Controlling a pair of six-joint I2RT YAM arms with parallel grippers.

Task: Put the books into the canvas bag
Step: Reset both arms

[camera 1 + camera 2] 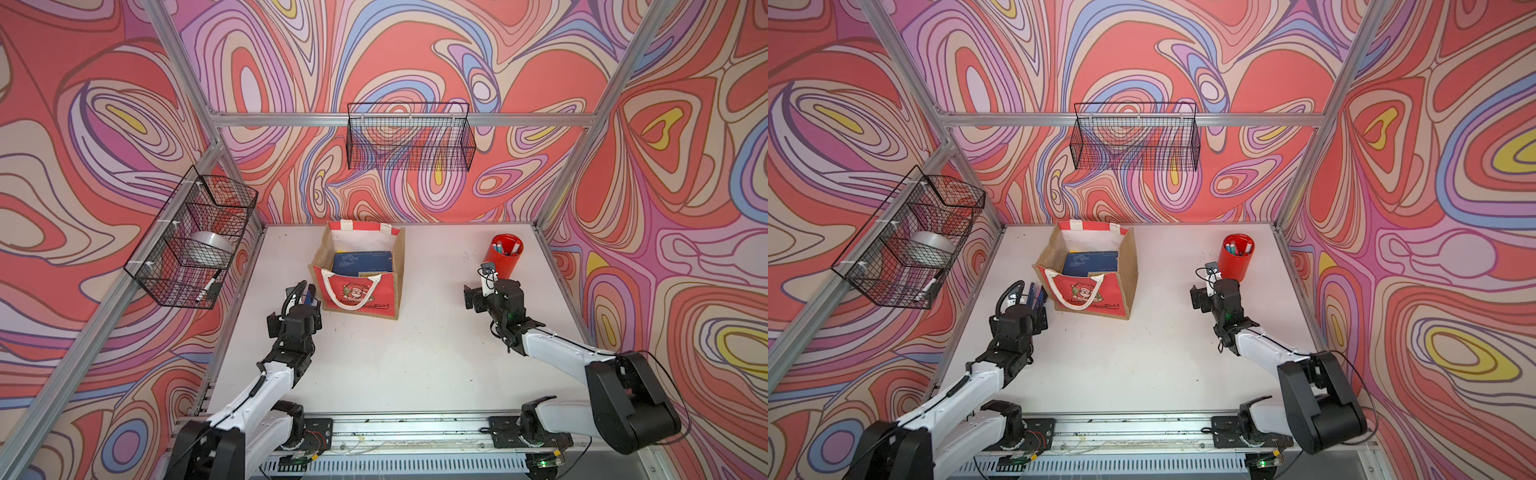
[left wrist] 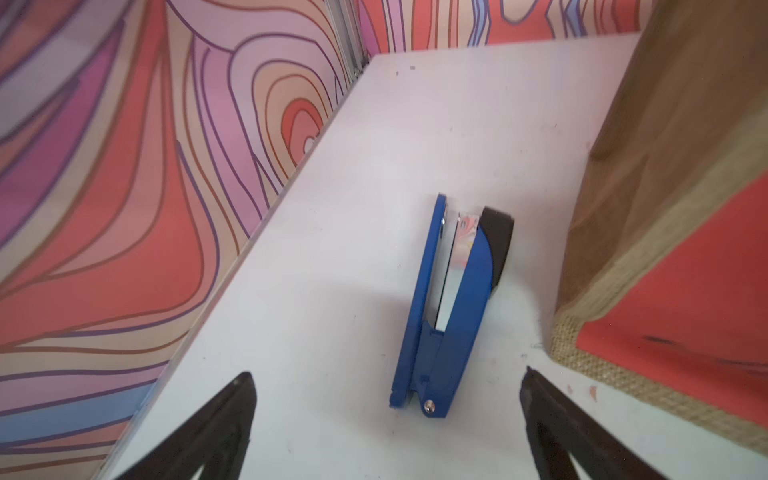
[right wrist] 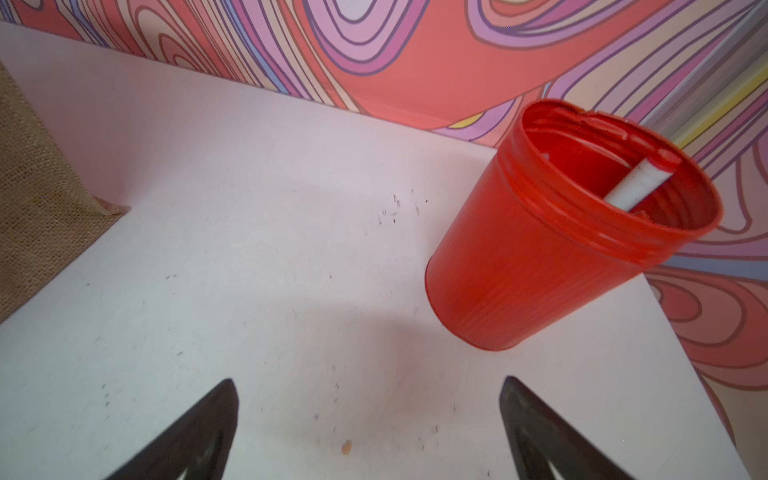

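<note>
Though only the top cover shows, the thin dark navy softcover books lie flat inside the boxy tan jute and red canvas bag, which stands open near the white table's far edge (left of its middle). Just beside the bag lies a blue metal stapler, in front of the left gripper, whose 2 fingers are spread wide and empty. The right gripper, equally apart, hovers near the red cylindrical pen cup by the far right corner.
</note>
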